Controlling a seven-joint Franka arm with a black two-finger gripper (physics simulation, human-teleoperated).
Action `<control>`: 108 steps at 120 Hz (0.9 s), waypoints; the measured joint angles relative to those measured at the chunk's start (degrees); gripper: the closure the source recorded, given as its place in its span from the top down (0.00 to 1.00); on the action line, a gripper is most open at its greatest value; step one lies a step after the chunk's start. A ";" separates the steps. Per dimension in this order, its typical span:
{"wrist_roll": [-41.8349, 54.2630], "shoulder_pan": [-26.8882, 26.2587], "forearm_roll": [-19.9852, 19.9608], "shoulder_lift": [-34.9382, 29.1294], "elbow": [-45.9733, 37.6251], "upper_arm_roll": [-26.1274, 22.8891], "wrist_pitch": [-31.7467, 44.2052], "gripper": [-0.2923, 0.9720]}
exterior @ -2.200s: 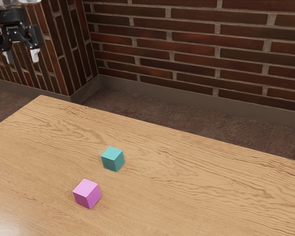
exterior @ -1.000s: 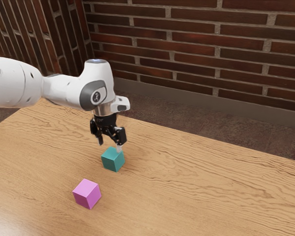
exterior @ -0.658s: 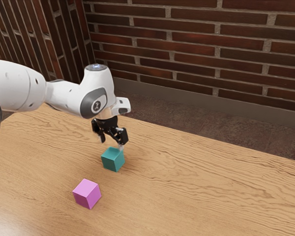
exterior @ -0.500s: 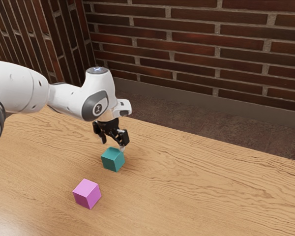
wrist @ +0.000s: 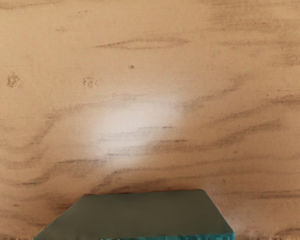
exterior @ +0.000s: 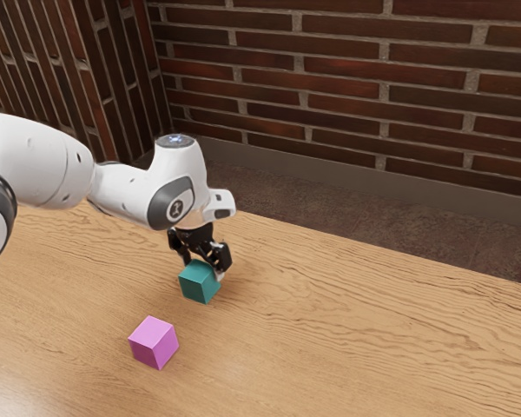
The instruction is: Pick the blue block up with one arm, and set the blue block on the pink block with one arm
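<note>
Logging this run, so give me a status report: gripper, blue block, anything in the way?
Gripper open, just above blue block. Blue block on table, not lifted. Pink block apart from it, top bare. Nothing in the way.

Teal block [exterior: 199, 283], pink block [exterior: 153, 341], tan counter [exterior: 373, 330] streaked with darker wood grain, red-brown brick wall [exterior: 373, 78] with pale mortar, white arm [exterior: 35, 165], grey joints.

Exterior view: white seven-joint arm [exterior: 87, 178] is reaching in from the left, its wrist bending downward. The black two-finger gripper [exterior: 202, 267] is pointing straight down, hanging low, fingers standing apart.
</note>
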 joint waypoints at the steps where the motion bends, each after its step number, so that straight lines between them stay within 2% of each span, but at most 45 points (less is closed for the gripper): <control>1: -0.01 0.00 0.00 0.00 -0.07 0.00 0.08 0.75; 64: -0.62 -0.36 -0.01 -1.26 -4.58 -0.12 3.60 0.74; 94: -0.86 -0.31 -0.02 -1.19 -4.71 -0.11 4.06 0.58; 108: -1.05 -0.34 0.13 -1.18 -4.72 -0.11 4.14 0.54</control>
